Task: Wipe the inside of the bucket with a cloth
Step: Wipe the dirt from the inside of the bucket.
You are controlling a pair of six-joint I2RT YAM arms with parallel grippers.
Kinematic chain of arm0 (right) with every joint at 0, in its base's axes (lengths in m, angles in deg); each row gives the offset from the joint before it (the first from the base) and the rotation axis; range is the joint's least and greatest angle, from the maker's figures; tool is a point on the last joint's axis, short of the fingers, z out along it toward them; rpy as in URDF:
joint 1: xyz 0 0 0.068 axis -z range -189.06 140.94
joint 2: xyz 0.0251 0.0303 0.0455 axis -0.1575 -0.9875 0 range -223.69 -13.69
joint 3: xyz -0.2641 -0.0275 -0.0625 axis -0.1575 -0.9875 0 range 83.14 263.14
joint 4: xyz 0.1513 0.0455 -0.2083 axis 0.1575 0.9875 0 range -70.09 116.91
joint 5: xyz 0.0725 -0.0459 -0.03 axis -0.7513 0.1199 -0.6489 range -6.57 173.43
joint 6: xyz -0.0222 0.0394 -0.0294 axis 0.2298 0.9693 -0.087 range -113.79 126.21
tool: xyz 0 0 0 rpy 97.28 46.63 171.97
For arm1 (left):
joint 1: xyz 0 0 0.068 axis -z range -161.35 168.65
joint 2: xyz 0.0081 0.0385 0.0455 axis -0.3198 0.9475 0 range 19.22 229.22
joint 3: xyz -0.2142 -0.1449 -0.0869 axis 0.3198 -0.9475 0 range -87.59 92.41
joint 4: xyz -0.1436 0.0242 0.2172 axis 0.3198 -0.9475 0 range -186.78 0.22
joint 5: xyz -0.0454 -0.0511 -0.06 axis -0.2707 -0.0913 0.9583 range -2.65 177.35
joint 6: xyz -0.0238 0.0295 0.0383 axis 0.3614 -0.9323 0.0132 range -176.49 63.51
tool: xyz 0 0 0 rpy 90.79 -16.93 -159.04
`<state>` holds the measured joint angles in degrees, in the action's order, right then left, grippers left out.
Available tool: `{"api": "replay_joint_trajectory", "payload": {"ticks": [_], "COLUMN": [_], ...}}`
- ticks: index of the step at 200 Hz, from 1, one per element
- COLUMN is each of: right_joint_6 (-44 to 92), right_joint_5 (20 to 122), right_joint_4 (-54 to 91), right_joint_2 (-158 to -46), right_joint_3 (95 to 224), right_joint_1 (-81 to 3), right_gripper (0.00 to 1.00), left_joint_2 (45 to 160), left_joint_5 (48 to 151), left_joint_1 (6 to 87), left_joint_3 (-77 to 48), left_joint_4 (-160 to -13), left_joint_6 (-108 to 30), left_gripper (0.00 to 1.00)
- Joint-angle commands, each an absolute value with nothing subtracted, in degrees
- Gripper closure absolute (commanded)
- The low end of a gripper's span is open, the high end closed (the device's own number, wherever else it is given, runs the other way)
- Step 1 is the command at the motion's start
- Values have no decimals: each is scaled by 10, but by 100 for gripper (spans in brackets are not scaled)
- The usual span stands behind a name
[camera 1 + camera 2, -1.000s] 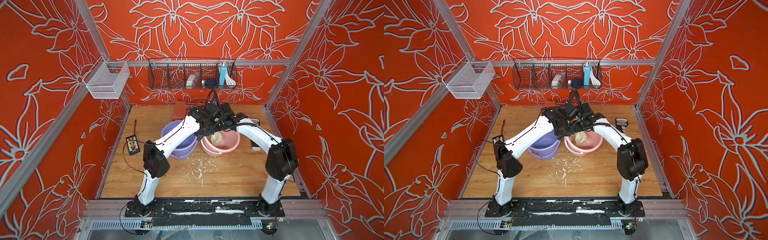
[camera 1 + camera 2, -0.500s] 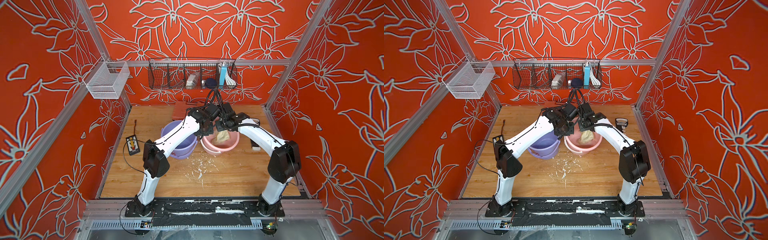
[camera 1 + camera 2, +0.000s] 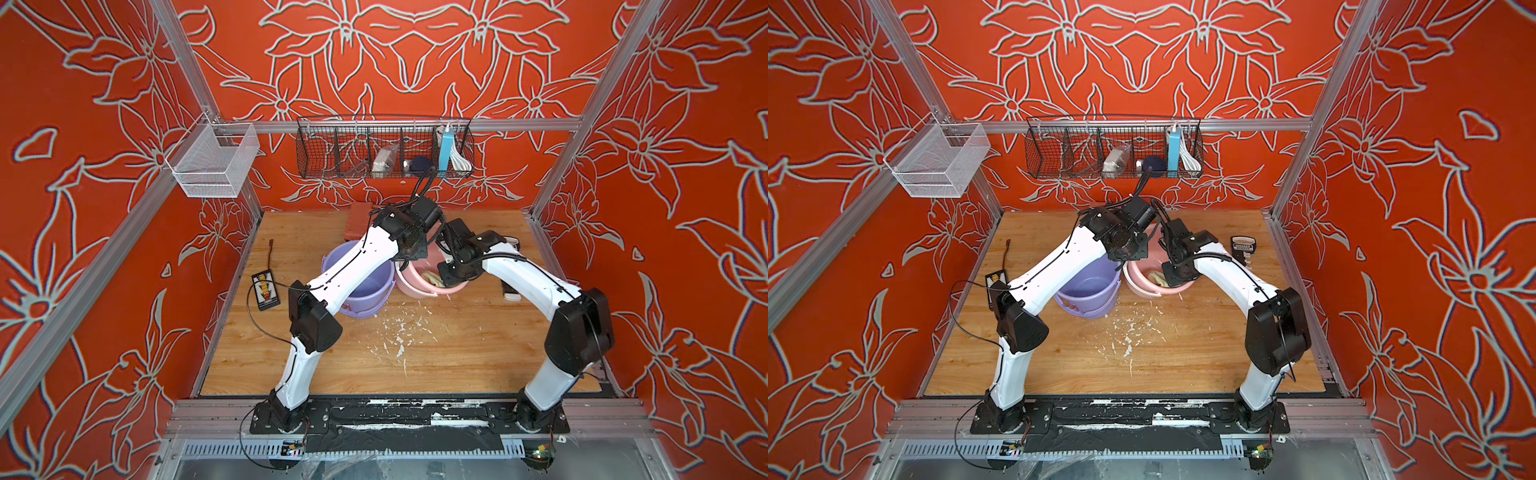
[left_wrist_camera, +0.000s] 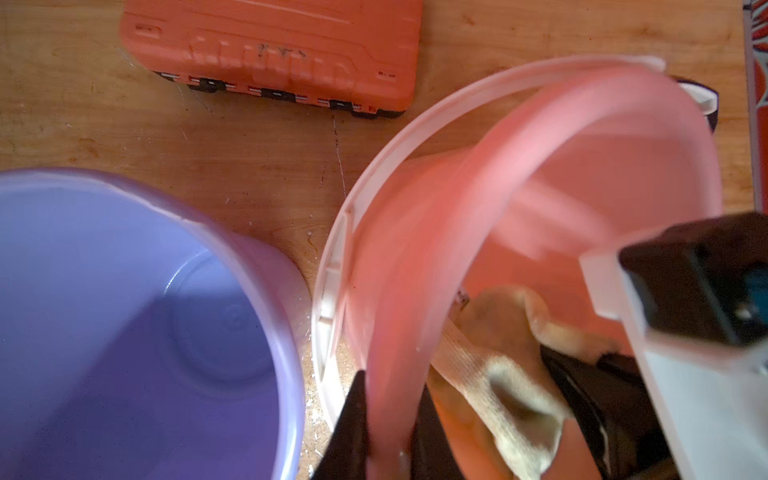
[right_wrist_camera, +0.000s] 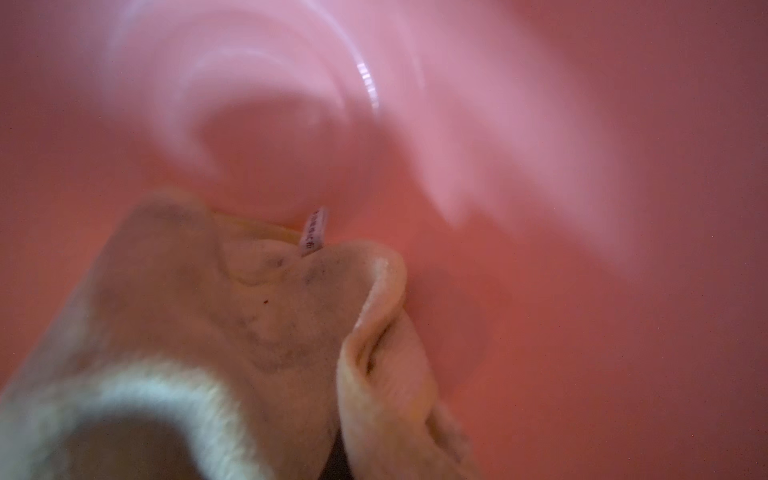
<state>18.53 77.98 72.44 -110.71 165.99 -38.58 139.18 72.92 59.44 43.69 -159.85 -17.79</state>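
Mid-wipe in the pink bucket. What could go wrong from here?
1. The left gripper pinches only the rim of the pink bucket; a hard stroke could pull it free or tip it.
2. The cloth is bunched in the right gripper, so it may slip or miss most of the wall.
3. The purple bucket stands right beside it; a shove could knock it.

The right tool (image 3: 448,279) has lowered the cloth (image 3: 430,276) into the bucket (image 3: 417,291).

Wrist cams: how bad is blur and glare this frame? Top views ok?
Right wrist view: pink plastic bucket wall heavily smeared, one small glare streak; stained cream cloth soft, stains legible. Left wrist view: pink rim blurred, purple plastic bucket and orange ribbed case sharper. Both top views: crisp, evenly lit.
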Motion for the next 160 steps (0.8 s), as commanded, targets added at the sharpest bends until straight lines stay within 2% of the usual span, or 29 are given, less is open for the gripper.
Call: {"api": "replay_joint_trajectory", "payload": {"ticks": [1, 22, 39, 65, 95, 124, 160], "right_joint_6": [183, 194, 201, 212, 221, 208, 197], "right_joint_5": [594, 520, 509, 590, 733, 827, 861], "right_joint_4": [717, 699, 713, 741, 771, 771, 733], "right_joint_2": [-1089, -1104, -1130, -1153, -1143, -1130, -1138], "right_joint_3": [1648, 1667, 1695, 1713, 1717, 1731, 1773], "right_joint_1": [-385, -382, -378, -363, -336, -318, -320], "right_gripper": [100, 100, 100, 100, 100, 100, 100], "left_joint_2": [1395, 1393, 1386, 1370, 1357, 1354, 1357], "left_joint_5": [718, 720, 720, 720, 739, 761, 796], "left_joint_1": [588, 589, 589, 587, 582, 580, 581], "left_joint_3": [450, 446, 440, 421, 398, 390, 390], "left_joint_4": [-1588, -1588, -1585, -1580, -1573, -1572, -1574], "left_joint_6": [-175, -174, -174, -177, -178, -179, -186], "left_gripper": [100, 100, 100, 100, 100, 100, 100]}}
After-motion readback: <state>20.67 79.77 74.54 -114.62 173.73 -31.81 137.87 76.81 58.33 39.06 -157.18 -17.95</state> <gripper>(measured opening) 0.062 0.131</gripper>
